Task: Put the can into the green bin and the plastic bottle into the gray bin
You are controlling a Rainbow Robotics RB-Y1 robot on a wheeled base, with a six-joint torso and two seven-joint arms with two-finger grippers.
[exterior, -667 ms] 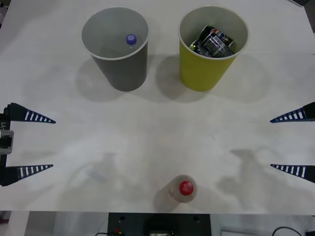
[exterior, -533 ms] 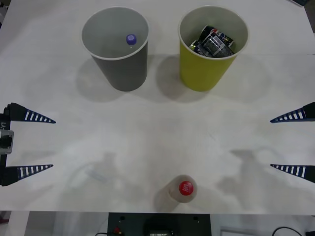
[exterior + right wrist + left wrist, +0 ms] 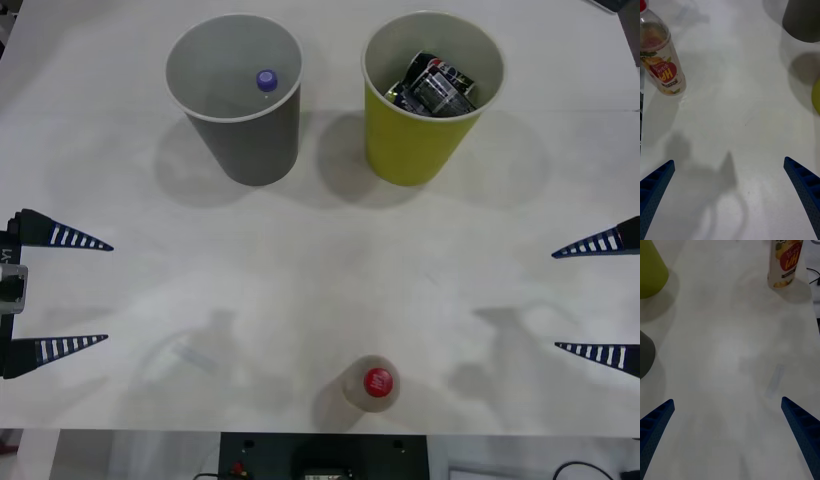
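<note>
Plastic bottle (image 3: pixel 372 385) standing upright at the table (image 3: pixel 320 270) edge; both grippers, right gripper (image 3: pixel 598 299) and left gripper (image 3: pixel 60 292), waiting with jaws wide; a glancing approach is risking toppling it off

A small clear plastic bottle (image 3: pixel 661 60) with red-and-white label stands upright on the white table (image 3: pixel 737 112), well apart from the blue ribbed fingers (image 3: pixel 655 187).

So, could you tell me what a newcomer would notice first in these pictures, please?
Two tall bins stand side by side at the table's far side: the gray bin on the left with a purple-capped bottle inside, the green bin on the right holding crushed cans. The plastic bottle stands upright alone at the near edge. The left gripper and right gripper wait open at the table's sides.
</note>
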